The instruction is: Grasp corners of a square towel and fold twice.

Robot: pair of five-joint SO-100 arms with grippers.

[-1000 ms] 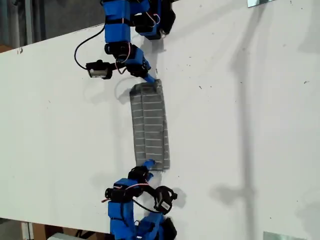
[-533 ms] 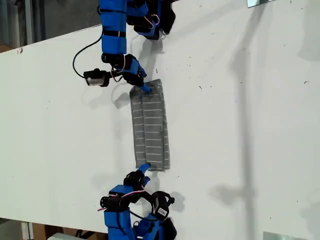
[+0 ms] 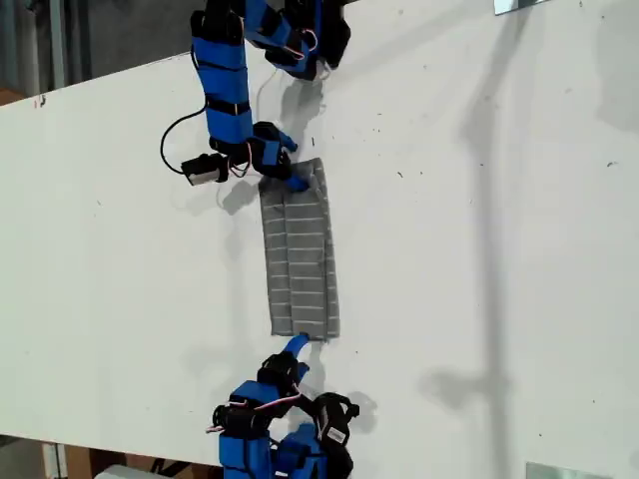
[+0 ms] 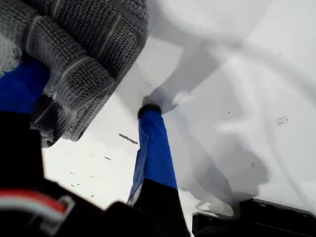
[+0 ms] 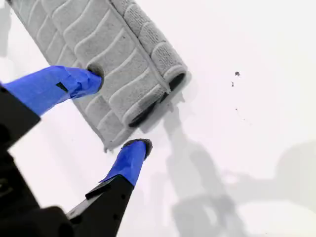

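Both of my grippers stood released, jaws parted and clamping nothing. My first gripper [image 4: 91, 96] had one blue finger planted on bare table, while the other sat under or behind a bunched end of the grey square towel with thin pale stripes [image 4: 84, 44]; whether that finger bore the cloth, I could not tell. My second gripper [image 5: 117, 112] had one finger resting on top of the towel [image 5: 98, 39] near its short end, and the other on the table just beside a hemmed corner [image 5: 107, 144].

In the exterior view one blue arm [image 3: 225, 90] reached in from the tabletop's far edge and another blue arm [image 3: 260, 419] from its near edge, each with its tip at a short end of the cloth. Which arm was which, the wrist views did not settle.

The towel [image 3: 300, 249] lay flat on the white tabletop [image 3: 479, 249] as a narrow twice-folded strip. Its long axis ran from the far edge toward the near edge, pointing from one arm to the other.

By my judgement the first fold was done and the second too. The next move called for leaving the folded towel where it lay and drawing the arms away.
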